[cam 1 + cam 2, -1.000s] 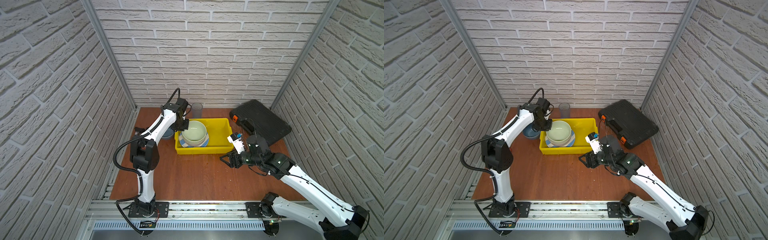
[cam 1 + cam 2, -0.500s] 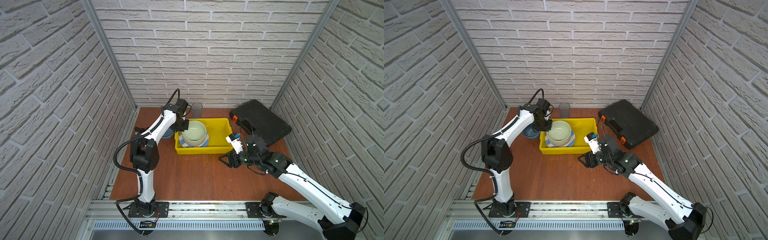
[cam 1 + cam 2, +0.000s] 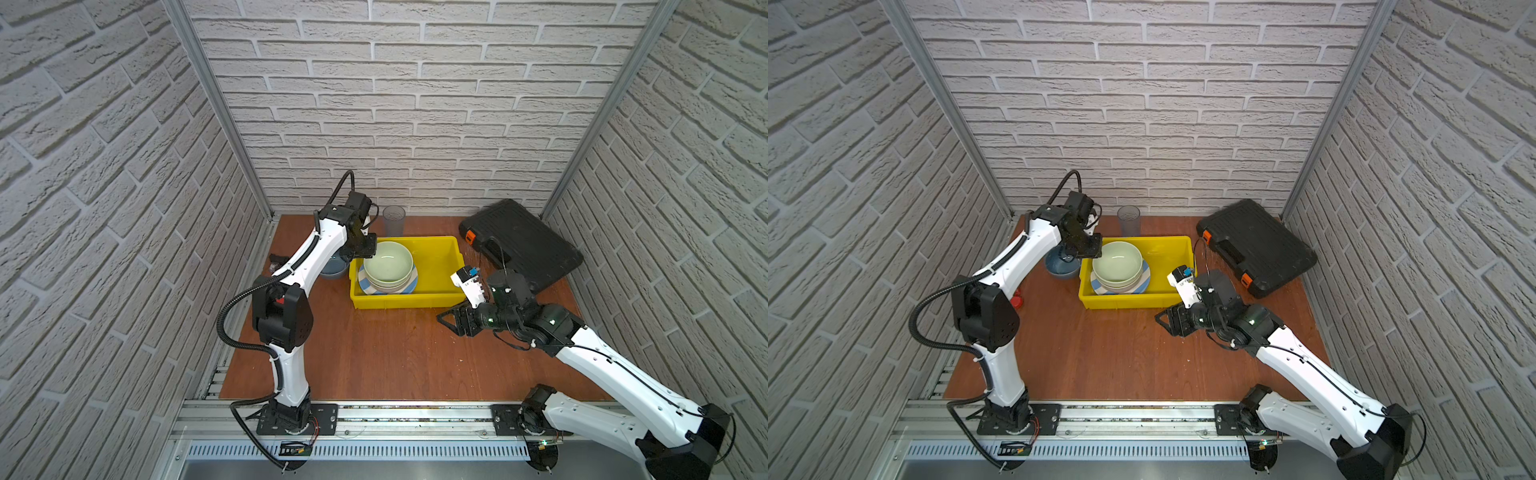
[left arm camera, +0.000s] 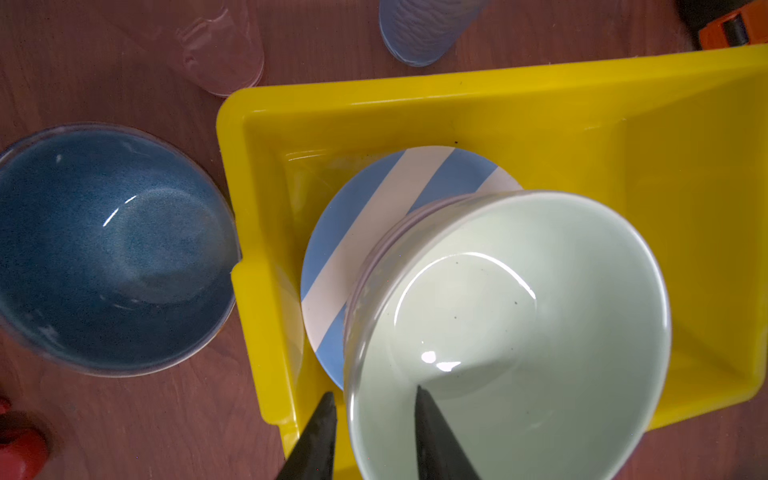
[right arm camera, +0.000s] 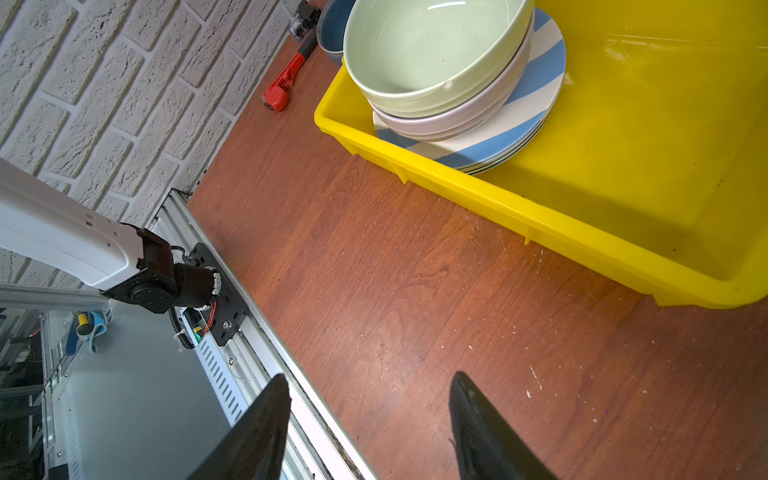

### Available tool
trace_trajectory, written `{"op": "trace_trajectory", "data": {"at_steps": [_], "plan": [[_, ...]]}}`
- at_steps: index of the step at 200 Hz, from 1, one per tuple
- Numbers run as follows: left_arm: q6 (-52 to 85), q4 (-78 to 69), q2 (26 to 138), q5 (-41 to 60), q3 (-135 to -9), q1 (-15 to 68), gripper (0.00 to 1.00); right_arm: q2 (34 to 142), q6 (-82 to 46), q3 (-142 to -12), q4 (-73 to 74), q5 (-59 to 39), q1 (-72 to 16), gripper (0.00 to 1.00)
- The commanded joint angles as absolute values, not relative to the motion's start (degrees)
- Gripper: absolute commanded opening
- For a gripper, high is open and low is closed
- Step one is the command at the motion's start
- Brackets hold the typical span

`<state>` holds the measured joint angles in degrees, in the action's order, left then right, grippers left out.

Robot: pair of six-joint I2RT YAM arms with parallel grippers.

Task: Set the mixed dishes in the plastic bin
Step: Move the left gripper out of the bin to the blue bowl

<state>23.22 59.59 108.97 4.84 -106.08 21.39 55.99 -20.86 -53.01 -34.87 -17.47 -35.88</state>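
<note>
Blue bowl (image 4: 112, 249): on desk (image 3: 374, 357), just beside yellow bin (image 4: 457, 79), at its 9 o'clock.
Left tool (image 4: 374, 399): narrowly parted astride rim of pale green bowl (image 4: 511, 332), clamping nothing.
Pale green bowl: nested in lavender bowl (image 5: 469, 112) atop striped plate (image 4: 365, 232), in bin's 9 o'clock half.
Clear tumbler (image 3: 393, 220): upright on desk, at bin's 12 o'clock.
Right tool (image 5: 370, 378): wide, empty, over desk at bin's 5 o'clock.
Black case (image 3: 523, 245): at bin's 2 o'clock.

No text, label, brand or number can be read anywhere: the bin (image 3: 407, 300), the dishes (image 3: 388, 262) stacked in it and the black case (image 3: 523, 245) show no legible marking in any view.
</note>
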Motion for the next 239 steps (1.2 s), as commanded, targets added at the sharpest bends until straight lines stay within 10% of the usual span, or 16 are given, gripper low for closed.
{"op": "trace_trajectory", "data": {"at_steps": [1, 140, 239], "plan": [[23.78, 57.99, 105.93, 5.67, -104.87, 20.19, 0.41, 55.95, -21.27, -52.67, -32.32, -17.40, -36.47, 0.63], [26.77, 49.55, 92.57, 9.05, -88.01, 3.84, 0.74, 57.65, -22.04, -52.97, -30.69, -17.38, -37.95, 0.66], [24.11, 47.60, 102.12, 12.72, -87.71, -5.29, 0.70, 57.37, -23.10, -52.03, -28.04, -18.93, -38.67, 0.71]]}}
